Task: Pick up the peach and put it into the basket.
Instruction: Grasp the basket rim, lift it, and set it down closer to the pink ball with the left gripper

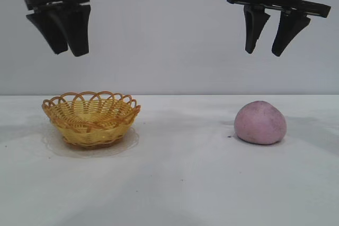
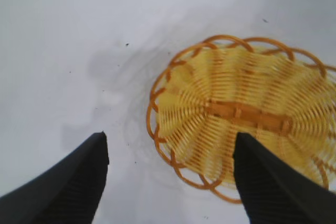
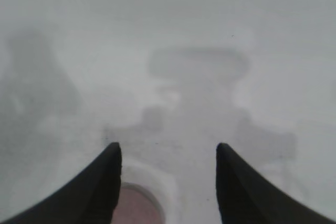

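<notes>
The pink-mauve peach (image 1: pixel 260 123) sits on the white table at the right. The yellow wicker basket (image 1: pixel 91 118) with an orange-brown looped rim stands at the left and is empty. My right gripper (image 1: pixel 263 52) hangs open high above the peach; in the right wrist view (image 3: pixel 168 150) a sliver of the peach (image 3: pixel 137 206) shows between its fingers. My left gripper (image 1: pixel 66 53) hangs open high above the basket, slightly to its left; in the left wrist view (image 2: pixel 170 140) the basket (image 2: pixel 247 114) lies below, partly behind one finger.
The white table (image 1: pixel 180 173) stretches between basket and peach, with a plain grey wall behind. Nothing else stands on it.
</notes>
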### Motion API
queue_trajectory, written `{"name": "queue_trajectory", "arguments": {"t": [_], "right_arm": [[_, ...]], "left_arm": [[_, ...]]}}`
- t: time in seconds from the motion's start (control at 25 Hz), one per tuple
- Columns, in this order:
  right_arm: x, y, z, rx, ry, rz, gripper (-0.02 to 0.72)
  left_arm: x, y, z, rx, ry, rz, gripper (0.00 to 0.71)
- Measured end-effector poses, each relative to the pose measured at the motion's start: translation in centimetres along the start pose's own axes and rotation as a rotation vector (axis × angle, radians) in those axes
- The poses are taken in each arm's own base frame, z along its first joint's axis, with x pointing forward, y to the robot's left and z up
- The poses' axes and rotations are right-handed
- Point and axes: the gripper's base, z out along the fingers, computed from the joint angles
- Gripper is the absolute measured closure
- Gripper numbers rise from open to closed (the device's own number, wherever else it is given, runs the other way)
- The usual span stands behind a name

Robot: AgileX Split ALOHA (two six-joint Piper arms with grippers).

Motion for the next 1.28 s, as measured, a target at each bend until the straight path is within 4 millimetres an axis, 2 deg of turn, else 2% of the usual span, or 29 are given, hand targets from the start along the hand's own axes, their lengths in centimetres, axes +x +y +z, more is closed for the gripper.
{"name": "queue_trajectory", "arguments": {"t": [0.16,0.28,0.52,0.96,1.04,1.08,1.28], "right_arm": [[0.0,0.0,0.0,0.000,0.000,0.000,0.334],[0.0,0.0,0.0,0.000,0.002,0.000,0.334],[0.1,0.0,0.0,0.000,0.013,0.000,0.334],[0.1,0.0,0.0,0.000,0.015,0.000,0.334],[0.1,0.0,0.0,0.000,0.015,0.000,0.334],[0.1,0.0,0.0,0.000,0.015,0.000,0.334],[0.1,0.0,0.0,0.001,0.015,-0.001,0.334]], "left_arm": [[-0.7,0.4,0.7,0.068,0.086,0.044,0.213],[-1.2,0.9,2.3,0.107,0.137,0.051,0.213],[-2.8,2.2,4.7,0.108,0.131,0.060,0.213],[-2.4,2.5,8.1,0.136,0.182,0.091,0.213],[-2.2,2.5,8.8,0.143,0.194,0.092,0.280],[-2.2,2.5,9.2,0.147,0.199,0.091,0.274],[-1.9,2.6,10.2,0.152,0.217,0.092,0.616]]}}
